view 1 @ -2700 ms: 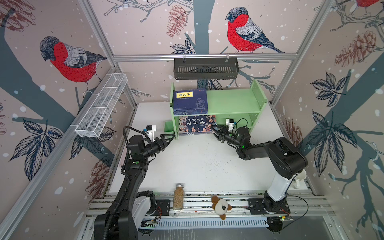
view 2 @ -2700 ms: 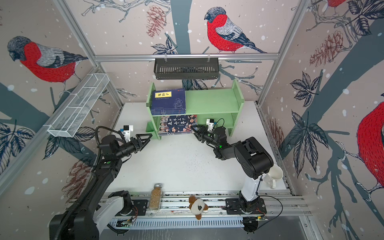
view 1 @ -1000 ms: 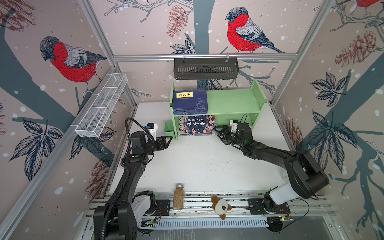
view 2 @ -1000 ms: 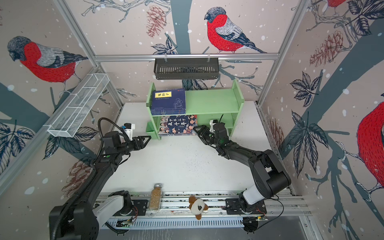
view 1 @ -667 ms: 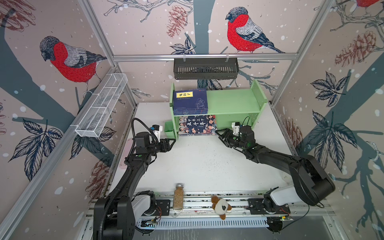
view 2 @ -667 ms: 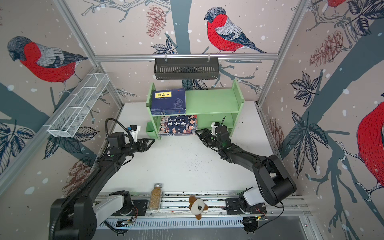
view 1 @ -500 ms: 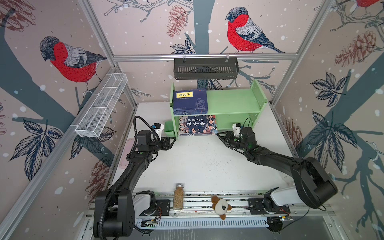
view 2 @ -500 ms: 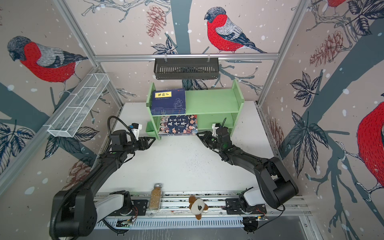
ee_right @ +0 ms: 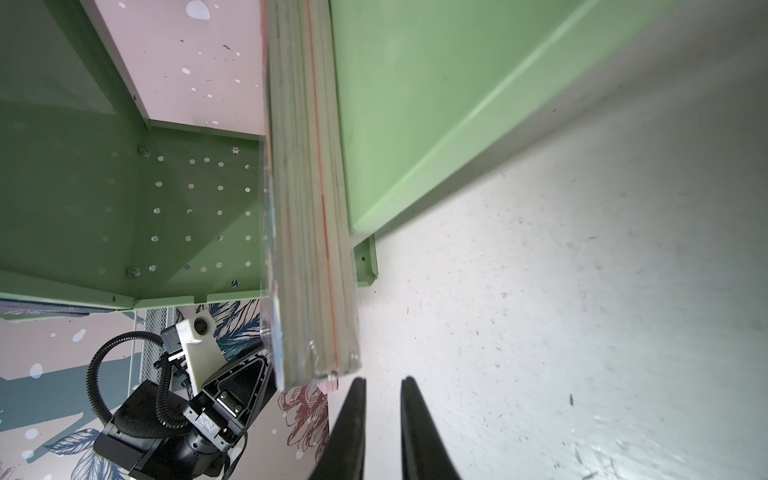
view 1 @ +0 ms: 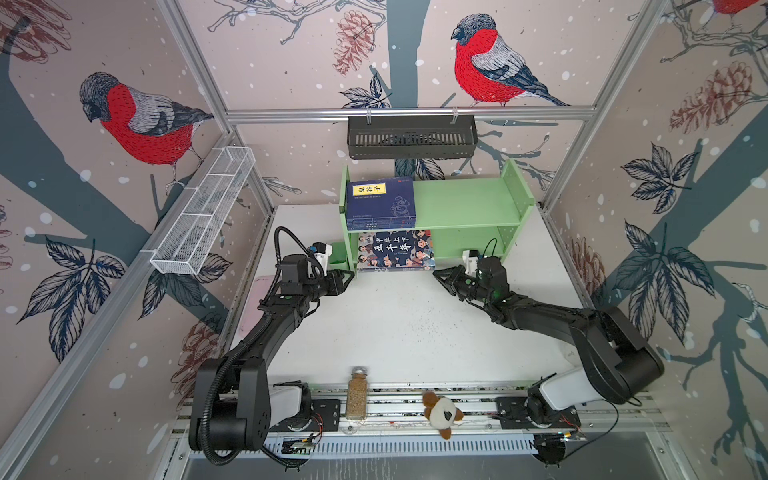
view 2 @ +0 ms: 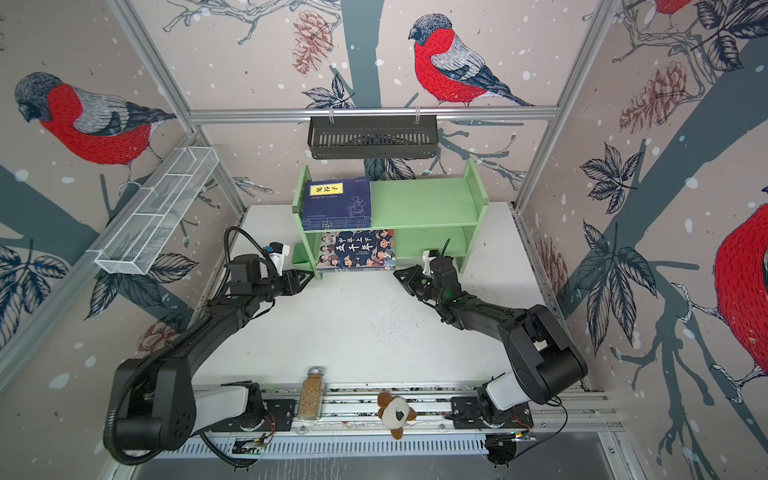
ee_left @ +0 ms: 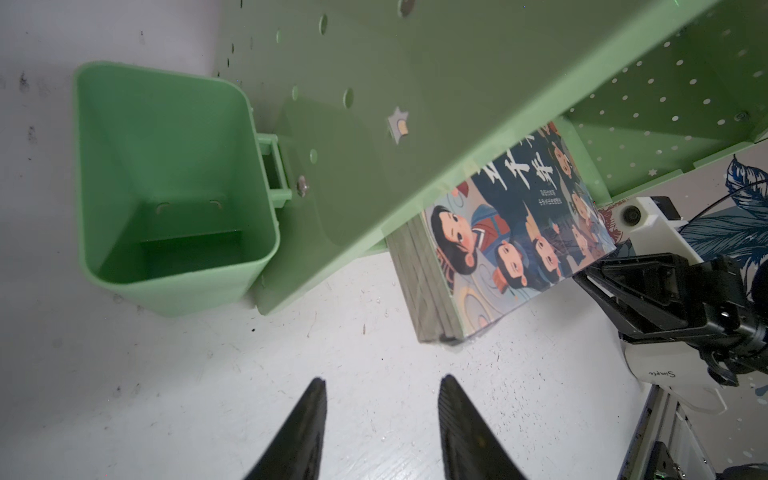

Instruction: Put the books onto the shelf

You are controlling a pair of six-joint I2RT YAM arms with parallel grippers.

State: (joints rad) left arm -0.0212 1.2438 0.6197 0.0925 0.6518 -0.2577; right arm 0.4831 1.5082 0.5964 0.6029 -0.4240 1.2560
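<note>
Every book I can see is already on the shelf [view 1: 461, 203]. The navy books [view 1: 380, 201] lie stacked flat on its upper board, at the end nearest the green cup [ee_left: 178, 286]. The cartoon book [view 1: 395, 249] lies flat on the lower board, directly beneath them. In both wrist views its front edge juts past the lower board and out over the worktop [view 1: 407, 332]. So I judge the step in hand to be the finish: seat that last book fully, or leave it and back away.

My left jaws hang low in front of the shelf's cup-side upright. They are partly apart, with bare worktop between them and nothing held. My right jaws sit just off the cartoon book's free front corner, on the side away from the cup. They are drawn narrow, with only a slim gap and nothing in it. As far as I can tell, neither pair touches the book.

If the overhang matters, the next move calls for a gentle, square push on the book's front edge, straight toward the shelf's back. One pair of jaws at each corner should keep it from skewing. The shelf looks light, so too hard a shove might slide it. Otherwise, both arms simply draw clear of the shelf.
</note>
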